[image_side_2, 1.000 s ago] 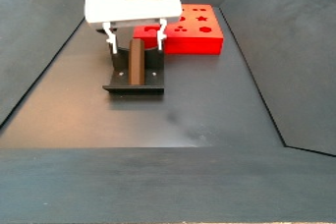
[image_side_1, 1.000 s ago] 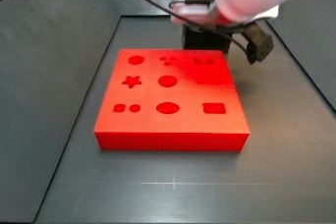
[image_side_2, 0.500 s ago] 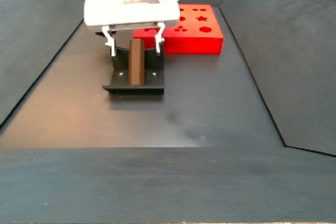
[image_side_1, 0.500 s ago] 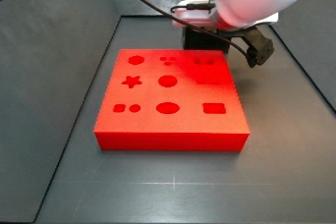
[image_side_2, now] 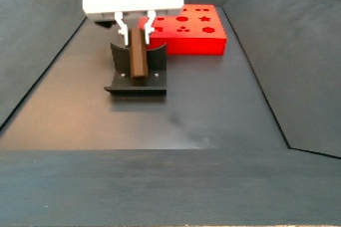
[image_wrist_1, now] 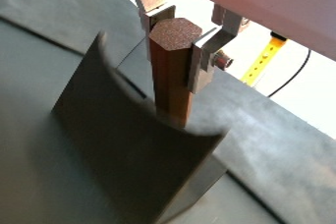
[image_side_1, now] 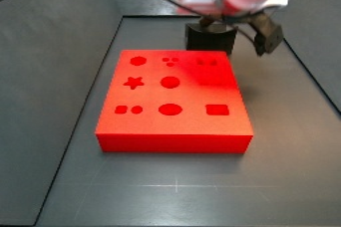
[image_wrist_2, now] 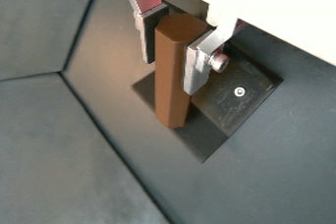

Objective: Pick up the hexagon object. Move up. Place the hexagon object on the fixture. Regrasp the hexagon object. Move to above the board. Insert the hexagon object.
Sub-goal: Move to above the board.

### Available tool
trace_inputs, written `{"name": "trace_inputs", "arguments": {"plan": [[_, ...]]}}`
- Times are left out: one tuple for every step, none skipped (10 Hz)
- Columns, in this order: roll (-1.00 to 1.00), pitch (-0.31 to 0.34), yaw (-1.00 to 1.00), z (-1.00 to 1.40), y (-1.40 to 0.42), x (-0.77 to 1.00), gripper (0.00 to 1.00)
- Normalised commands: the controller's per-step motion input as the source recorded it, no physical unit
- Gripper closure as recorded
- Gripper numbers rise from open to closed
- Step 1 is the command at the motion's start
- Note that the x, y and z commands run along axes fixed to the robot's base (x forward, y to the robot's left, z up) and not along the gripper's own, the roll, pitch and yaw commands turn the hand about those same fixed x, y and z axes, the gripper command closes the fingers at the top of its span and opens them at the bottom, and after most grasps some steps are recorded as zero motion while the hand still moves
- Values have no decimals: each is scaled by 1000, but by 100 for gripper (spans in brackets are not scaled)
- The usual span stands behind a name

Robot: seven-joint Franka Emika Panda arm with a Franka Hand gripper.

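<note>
gripping brown six-sided hexagon object [image_wrist_1: 171, 71], gripper [image_wrist_1: 180, 33] clamped on its top, over fixture [image_side_2: 138, 82].

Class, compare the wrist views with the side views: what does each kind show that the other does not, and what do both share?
Only a wrist view shows the six-sided face of the dark brown hexagon peg's end. Only a side view shows the bright red board with its shaped cut-outs. Both show the gripper at the dark grey fixture with the peg lifted in its grip.
</note>
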Motion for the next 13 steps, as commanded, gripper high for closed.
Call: {"name": "trace_inputs", "arguments": {"plan": [[-80, -9, -69, 1000, -8, -62, 100], [-71, 28, -67, 1000, -8, -63, 100], [-65, 44, -59, 1000, -8, -63, 100], [-57, 80, -41, 1000, -9, -62, 100], [-54, 95, -29, 1000, -9, -62, 100], [-49, 113, -2, 1000, -11, -60, 100], [-48, 112, 16, 1000, -12, -59, 100], [-48, 104, 43, 1000, -12, -59, 100], [-50, 99, 53, 1000, -13, -59, 100], [-48, 83, 67, 1000, -15, -54, 100], [-48, 75, 74, 1000, -17, -50, 100], [-43, 66, 76, 861, -19, -34, 100], [-42, 62, 74, 740, -20, -22, 100]]}}
